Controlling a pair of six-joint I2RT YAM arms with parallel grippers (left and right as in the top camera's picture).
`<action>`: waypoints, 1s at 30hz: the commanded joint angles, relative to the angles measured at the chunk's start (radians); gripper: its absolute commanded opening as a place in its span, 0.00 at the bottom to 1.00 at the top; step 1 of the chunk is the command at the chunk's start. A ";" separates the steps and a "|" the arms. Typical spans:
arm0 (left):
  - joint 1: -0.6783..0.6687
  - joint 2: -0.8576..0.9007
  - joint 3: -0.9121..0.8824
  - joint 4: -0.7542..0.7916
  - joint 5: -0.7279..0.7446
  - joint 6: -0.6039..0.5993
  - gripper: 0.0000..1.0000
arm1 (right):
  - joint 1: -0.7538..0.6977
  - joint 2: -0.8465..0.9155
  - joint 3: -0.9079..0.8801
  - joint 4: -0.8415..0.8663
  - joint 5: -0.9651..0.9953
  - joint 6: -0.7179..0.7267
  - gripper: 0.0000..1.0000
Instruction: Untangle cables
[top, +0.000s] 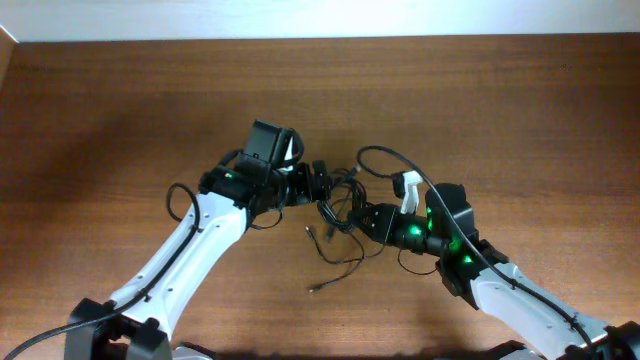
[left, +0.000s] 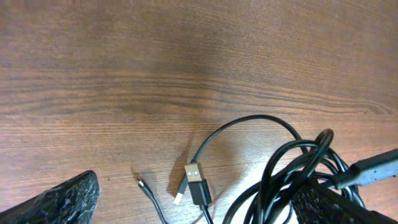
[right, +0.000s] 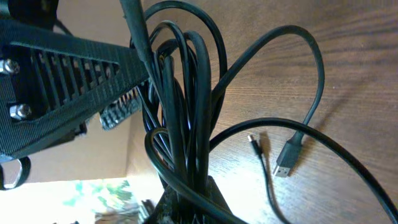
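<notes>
Your right gripper (top: 364, 217), jaws closed on the cables (top: 340, 200), anchors the bunch at the middle of the worktop (top: 120, 110), probably so its loops can be drawn apart. Your left gripper (top: 318, 186) stands just beside the bunch, jaws wide and holding nothing; a plug end (left: 198, 182) lies loose.

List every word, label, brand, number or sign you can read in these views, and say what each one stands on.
No readable text in any view.
cables: plain black, no print visible.
USB plug: bare metal and black shell; any mark is too small to read.
table: wood grain only, no label.
green lights on the right arm: lit spots, no lettering.
</notes>
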 joint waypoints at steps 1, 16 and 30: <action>0.003 0.002 0.012 0.010 -0.018 0.130 0.99 | 0.006 -0.005 0.006 0.011 -0.022 -0.125 0.04; 0.008 0.002 0.012 0.068 0.056 0.068 0.30 | 0.003 -0.005 0.007 0.006 -0.066 0.092 0.04; 0.301 0.002 0.012 -0.101 0.053 -0.232 0.40 | 0.003 -0.005 0.007 -0.034 -0.136 1.176 0.04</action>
